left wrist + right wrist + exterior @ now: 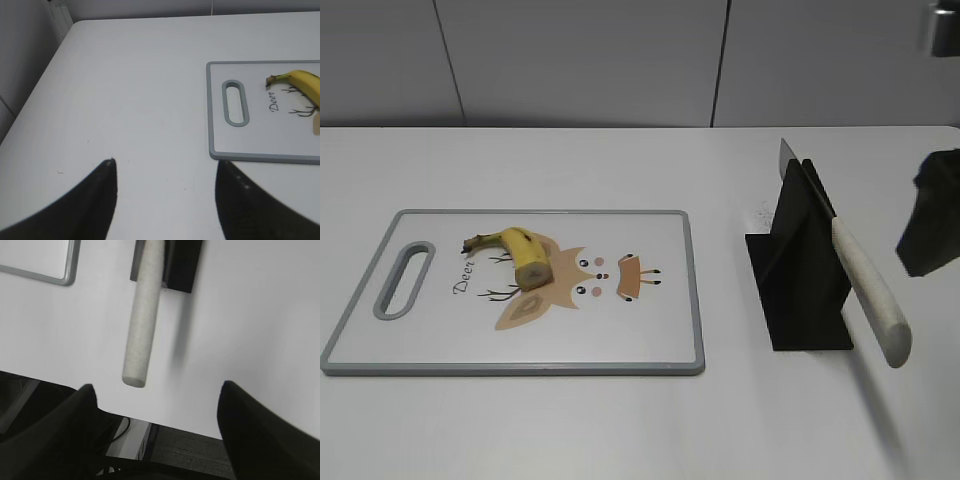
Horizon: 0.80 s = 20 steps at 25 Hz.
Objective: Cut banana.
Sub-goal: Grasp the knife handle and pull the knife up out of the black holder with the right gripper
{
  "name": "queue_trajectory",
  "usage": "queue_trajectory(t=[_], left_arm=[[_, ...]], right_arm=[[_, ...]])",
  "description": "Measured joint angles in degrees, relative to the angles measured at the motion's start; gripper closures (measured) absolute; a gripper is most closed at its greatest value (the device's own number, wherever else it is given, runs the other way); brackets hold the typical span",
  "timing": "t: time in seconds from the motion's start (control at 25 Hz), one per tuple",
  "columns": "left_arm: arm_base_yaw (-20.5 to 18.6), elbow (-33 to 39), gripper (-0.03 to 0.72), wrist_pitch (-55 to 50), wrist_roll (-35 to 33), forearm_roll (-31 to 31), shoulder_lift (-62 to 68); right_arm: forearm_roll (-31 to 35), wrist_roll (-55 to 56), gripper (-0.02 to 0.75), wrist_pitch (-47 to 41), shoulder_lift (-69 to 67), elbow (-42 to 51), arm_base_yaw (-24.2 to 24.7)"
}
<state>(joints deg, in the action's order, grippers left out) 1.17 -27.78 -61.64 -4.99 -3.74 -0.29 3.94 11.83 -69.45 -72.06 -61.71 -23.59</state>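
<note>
A partly cut banana [518, 252] is seen lying on the white, grey-rimmed cutting board [692, 290], on the left half of the deer print, with its stem towards the handle slot [405, 279] and its cut face towards the near edge; a knife [850, 262] is held slanted in a black knife stand [798, 270] on the white table [620, 420], to the right of the board, its pale handle jutting out towards the near edge. The left gripper [165, 197] is shown with its fingers spread apart above bare table, left of the board; the right gripper [157, 430] is likewise seen parted and empty, near the tip of the knife handle; nothing is held by either.
</note>
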Motion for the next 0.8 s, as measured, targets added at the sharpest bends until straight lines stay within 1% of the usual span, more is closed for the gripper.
queue_trajectory(t=[0.08, 0.2, 0.52, 0.8], left_arm=[[0.00, 0.00, 0.099, 0.00, 0.00, 0.00, 0.00], [0.00, 0.00, 0.099, 0.00, 0.00, 0.00, 0.00], [0.00, 0.00, 0.099, 0.00, 0.00, 0.00, 0.00], [0.00, 0.00, 0.099, 0.00, 0.00, 0.00, 0.00]], right_arm=[[-0.51, 1.26, 0.164, 0.02, -2.69, -0.74, -2.34], [-0.94, 3.34, 0.164, 0.06, -6.75, -0.82, -4.03], [-1.34, 5.66, 0.164, 4.27, -15.18, -0.85, -4.14], [-3.94, 6.03, 0.166, 6.17, -19.73, -0.93, -4.14]])
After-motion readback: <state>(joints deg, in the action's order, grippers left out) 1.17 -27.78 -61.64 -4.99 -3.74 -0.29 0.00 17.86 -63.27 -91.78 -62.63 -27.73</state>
